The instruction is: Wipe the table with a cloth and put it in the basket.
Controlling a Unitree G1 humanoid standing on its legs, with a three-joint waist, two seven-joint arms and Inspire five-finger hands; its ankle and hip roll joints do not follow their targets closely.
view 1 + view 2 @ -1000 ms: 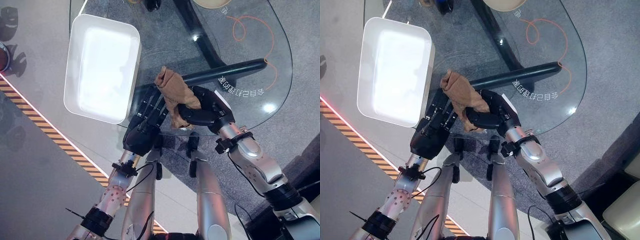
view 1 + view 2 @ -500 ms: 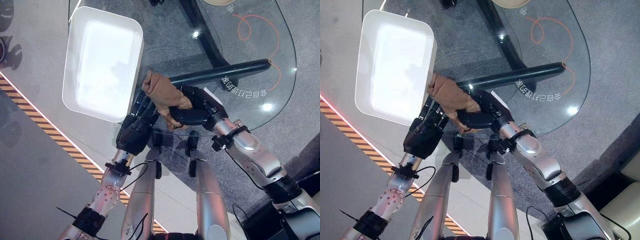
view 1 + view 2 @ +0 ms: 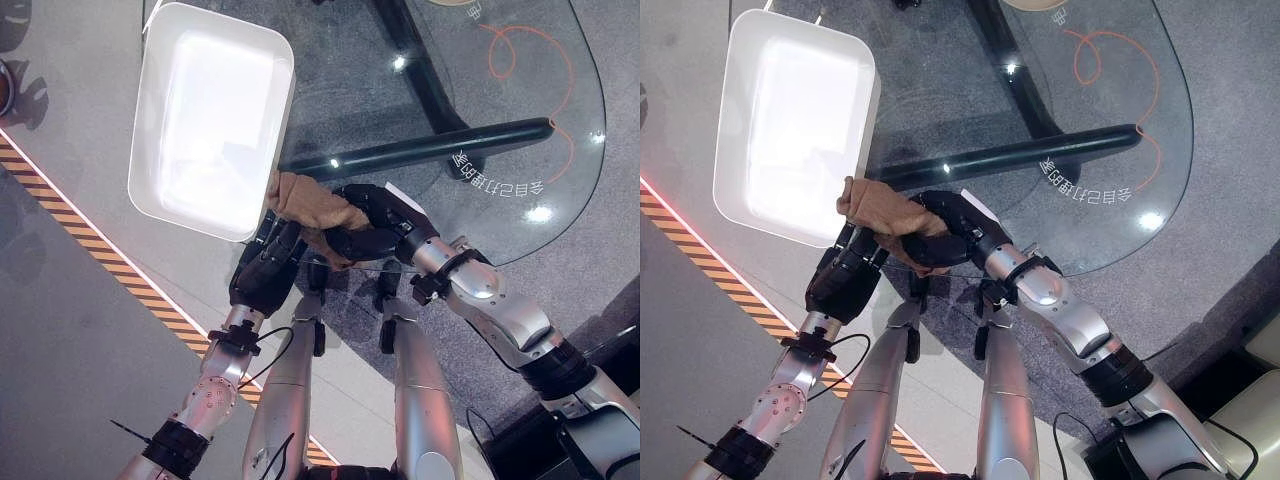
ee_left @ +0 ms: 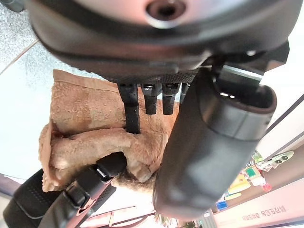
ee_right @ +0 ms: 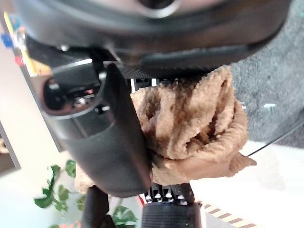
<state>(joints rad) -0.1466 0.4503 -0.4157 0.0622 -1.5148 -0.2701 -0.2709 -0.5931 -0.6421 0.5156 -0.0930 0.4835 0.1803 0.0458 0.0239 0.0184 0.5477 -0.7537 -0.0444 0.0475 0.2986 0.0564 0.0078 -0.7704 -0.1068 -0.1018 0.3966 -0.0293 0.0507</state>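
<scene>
My right hand (image 3: 375,228) is shut on a bunched brown cloth (image 3: 305,203) at the near edge of the glass table (image 3: 480,90). The cloth hangs close to the near right corner of the white basket (image 3: 210,110), which holds nothing. In the right wrist view the cloth (image 5: 194,128) is pinched between the thumb (image 5: 114,142) and the fingers. My left hand (image 3: 262,275) sits just under and left of the cloth, with straight fingers resting against it. In the left wrist view its fingers (image 4: 132,114) touch the cloth (image 4: 90,137).
A black tubular table leg (image 3: 440,147) runs under the glass behind the hands. An orange squiggle (image 3: 530,60) marks the far right of the table. Orange and black striped tape (image 3: 100,265) crosses the floor on the left.
My right hand has carried the cloth to the left and lower, from mid table edge to the basket's near corner. The left hand has stayed close beneath it.
</scene>
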